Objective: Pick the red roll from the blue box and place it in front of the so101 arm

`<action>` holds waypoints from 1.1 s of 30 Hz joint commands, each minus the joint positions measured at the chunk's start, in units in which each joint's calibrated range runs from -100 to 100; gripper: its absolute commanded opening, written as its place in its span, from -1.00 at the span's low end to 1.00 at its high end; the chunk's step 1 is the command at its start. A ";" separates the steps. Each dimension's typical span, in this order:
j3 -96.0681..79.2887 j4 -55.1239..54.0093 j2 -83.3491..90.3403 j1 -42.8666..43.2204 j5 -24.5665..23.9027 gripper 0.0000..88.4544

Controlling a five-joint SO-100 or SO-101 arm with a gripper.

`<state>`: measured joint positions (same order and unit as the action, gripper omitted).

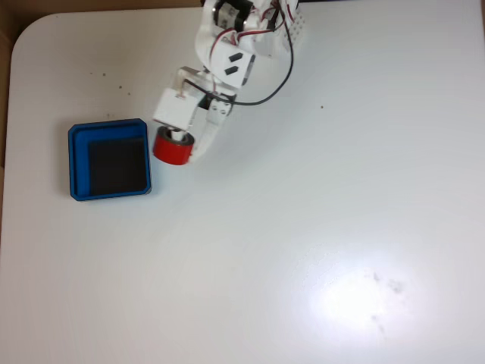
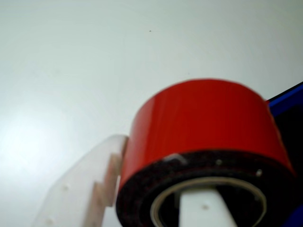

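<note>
White robot gripper clamped on a red roll, one finger through its core, blue box just beside it.

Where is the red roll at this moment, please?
In the fixed view the red roll is held in the gripper, just right of the blue box and outside it, above the white table.
</note>
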<state>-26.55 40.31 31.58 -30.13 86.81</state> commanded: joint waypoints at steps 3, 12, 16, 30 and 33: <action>-8.40 2.01 4.29 10.15 0.49 -0.99; -8.49 18.19 -4.24 19.53 0.49 -0.99; -8.49 19.34 -11.68 21.98 0.49 -0.99; -8.49 19.26 -23.14 23.73 0.31 -0.99; -8.58 19.26 -23.14 23.64 -0.13 -0.99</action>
<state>-35.16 59.20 8.30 -6.09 86.81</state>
